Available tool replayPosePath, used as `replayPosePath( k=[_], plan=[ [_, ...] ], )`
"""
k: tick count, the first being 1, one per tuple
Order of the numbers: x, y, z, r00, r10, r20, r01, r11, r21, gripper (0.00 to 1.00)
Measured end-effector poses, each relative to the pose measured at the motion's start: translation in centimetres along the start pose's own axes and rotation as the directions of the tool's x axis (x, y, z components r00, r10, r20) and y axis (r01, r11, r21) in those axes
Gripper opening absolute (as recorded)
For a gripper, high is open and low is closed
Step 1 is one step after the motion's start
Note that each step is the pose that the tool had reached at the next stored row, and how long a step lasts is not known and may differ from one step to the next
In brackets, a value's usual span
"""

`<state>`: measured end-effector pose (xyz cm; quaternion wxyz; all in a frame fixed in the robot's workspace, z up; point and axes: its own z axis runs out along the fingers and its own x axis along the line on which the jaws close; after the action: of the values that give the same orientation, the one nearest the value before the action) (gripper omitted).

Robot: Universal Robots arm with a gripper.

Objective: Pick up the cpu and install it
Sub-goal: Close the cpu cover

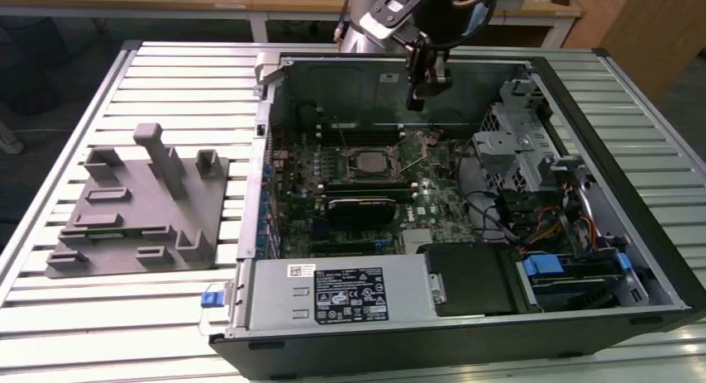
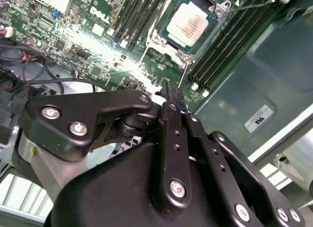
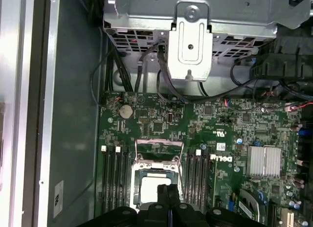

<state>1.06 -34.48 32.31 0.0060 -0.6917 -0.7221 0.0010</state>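
Black fingers [image 3: 164, 197] of the gripper [image 3: 167, 189] press flat against each other in the first wrist view, tips meeting with nothing between them. In the second wrist view, the gripper [image 2: 171, 92] hangs above the green motherboard [image 2: 98, 51], not touching it.

The cpu [image 2: 188, 24], its silvery top face up, lies seated inside the socket frame [image 2: 161, 38], well apart from the fingertips. A thin metal lever [image 2: 254, 4] angles away from one corner of the frame. In the first wrist view, the cpu [image 3: 152, 190] shows just past the fingertips, and the hinged load plate [image 3: 159, 144] stands raised beside it. Rows of memory slots [image 3: 113, 178] flank the socket on both sides. A metal drive cage [image 3: 195, 21] sits beyond the board.

From the exterior view, the gripper [image 1: 417, 102] is poised over the rear part of the open computer case [image 1: 441, 350], with the cpu [image 1: 366, 161] on the board below. A grey plastic tray [image 1: 121, 226] with upright posts stands on the slatted table [image 1: 165, 77], at the exterior view's left of the case.
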Motion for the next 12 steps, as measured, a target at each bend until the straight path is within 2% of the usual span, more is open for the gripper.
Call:
replayPosePath(
  k=[7, 12],
  plan=[
    [-0.07, 0.05, 1.08, 0.9999, -0.017, 0.0003, 0.017, 0.9999, -0.0016, 0.11],
    [-0.09, 1.02, 1.97, 0.9997, -0.023, 0.0004, 0.023, 0.9997, -0.0017, 0.11]
  ],
)
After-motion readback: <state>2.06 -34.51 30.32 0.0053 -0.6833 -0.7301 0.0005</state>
